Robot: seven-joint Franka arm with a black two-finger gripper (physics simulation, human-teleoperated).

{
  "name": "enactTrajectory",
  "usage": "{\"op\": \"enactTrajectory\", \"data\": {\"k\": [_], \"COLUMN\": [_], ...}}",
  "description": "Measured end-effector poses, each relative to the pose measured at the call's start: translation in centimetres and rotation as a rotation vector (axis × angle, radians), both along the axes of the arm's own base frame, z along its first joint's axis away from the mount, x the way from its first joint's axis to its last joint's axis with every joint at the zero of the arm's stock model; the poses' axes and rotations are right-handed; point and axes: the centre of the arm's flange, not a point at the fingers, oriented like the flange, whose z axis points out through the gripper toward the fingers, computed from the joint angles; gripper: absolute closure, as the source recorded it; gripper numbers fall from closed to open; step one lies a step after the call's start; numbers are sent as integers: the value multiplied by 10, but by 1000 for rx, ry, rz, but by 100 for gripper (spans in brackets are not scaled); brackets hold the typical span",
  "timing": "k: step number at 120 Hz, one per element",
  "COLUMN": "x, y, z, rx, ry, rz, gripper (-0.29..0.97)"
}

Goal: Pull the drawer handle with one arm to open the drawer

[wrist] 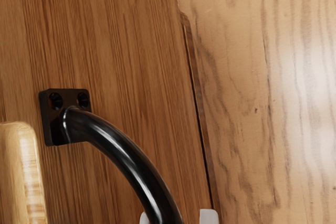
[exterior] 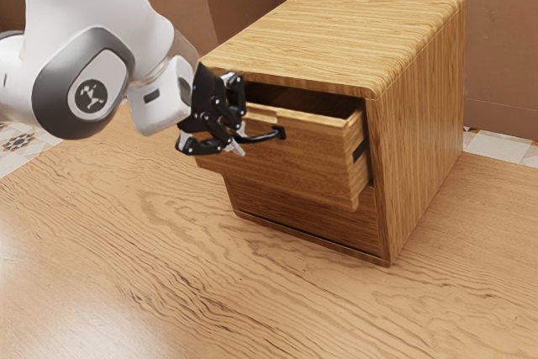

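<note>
A light wooden cabinet (exterior: 403, 81) stands on the wood floor. Its upper drawer (exterior: 303, 157) sticks out partway, leaving a dark gap under the cabinet top. On the drawer front is a curved black handle (exterior: 267, 134), and my black gripper (exterior: 224, 142) is shut on the end of it toward the exterior view's left. The wrist view looks straight at the drawer front (wrist: 115, 51). There the handle (wrist: 121, 156) curves down from its square mount (wrist: 52, 103) and passes between my white pads (wrist: 209, 216).
Below the pulled drawer, the lower drawer front (exterior: 311, 220) sits flush in the cabinet. Wood floor (exterior: 168, 275) spreads out in front. Brown walls stand behind, and a tiled strip (exterior: 504, 145) lies at the exterior view's right.
</note>
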Motion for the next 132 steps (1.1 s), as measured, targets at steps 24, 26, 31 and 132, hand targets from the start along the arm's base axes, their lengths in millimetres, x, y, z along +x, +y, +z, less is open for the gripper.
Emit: {"op": "enactTrajectory", "data": {"k": [24,26,31,132], "x": [-9,-10,-13,-75], "y": [-1,-1,-2,-9], "z": [1,0,1,-1], "rx": [4,4,5,25], "ry": [0,0,-1,-14], "rz": [0,0,0,3], "gripper": [79,79,79,78]}}
